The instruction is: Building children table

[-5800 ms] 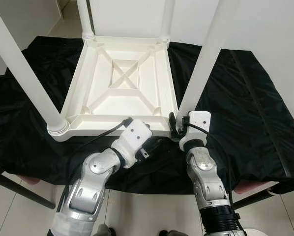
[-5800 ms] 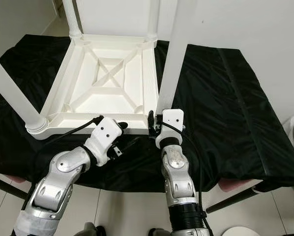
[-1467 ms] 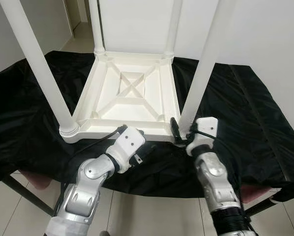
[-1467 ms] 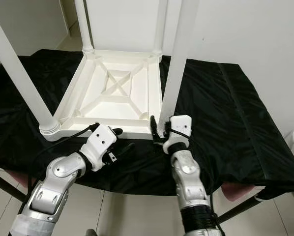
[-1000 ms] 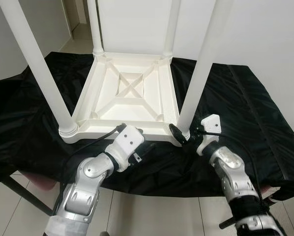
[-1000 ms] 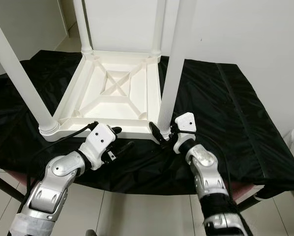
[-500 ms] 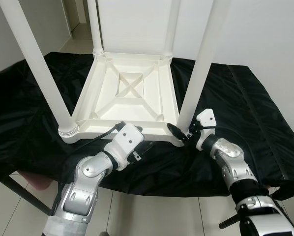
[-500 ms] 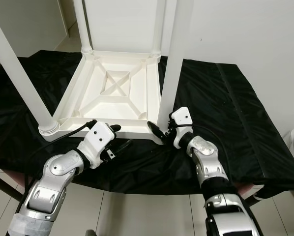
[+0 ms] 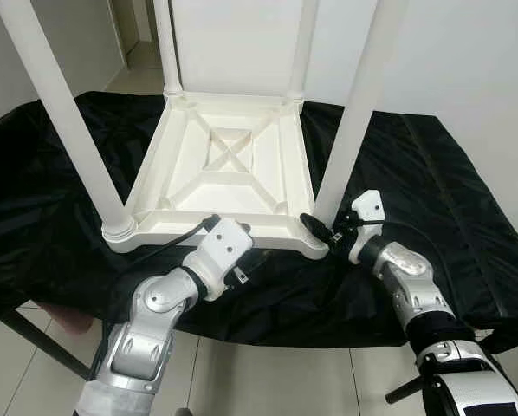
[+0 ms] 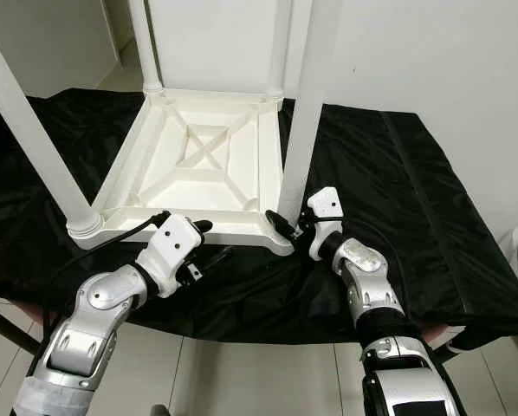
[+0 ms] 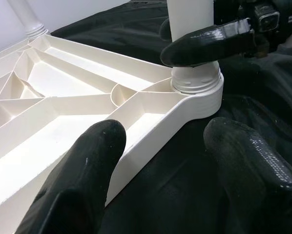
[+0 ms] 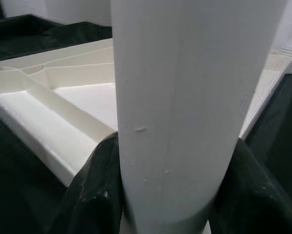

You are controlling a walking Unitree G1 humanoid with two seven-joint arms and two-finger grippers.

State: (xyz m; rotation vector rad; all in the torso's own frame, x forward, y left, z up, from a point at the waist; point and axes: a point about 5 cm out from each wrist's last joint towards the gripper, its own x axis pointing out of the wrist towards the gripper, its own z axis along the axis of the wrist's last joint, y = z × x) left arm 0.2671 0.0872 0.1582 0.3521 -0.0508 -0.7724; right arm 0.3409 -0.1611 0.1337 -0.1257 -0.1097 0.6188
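In the head views we see the white plastic children's table (image 9: 229,173) lying upside down on the black-draped worktop (image 9: 432,186), four white round legs rising from its corners. Our right tool (image 9: 318,230) clasps the base of the near right leg (image 9: 350,113) at its corner socket, while our left tool (image 10: 209,250) sits at the table's near edge. From the left wrist, our left tool (image 11: 160,146) stands wide, straddling the frame rim, gripping nothing. From the right wrist, both fingers (image 12: 94,192) hug the leg (image 12: 180,97). We judge this leg is being seated; next calls for twisting or pressing it fully home while bracing the frame.
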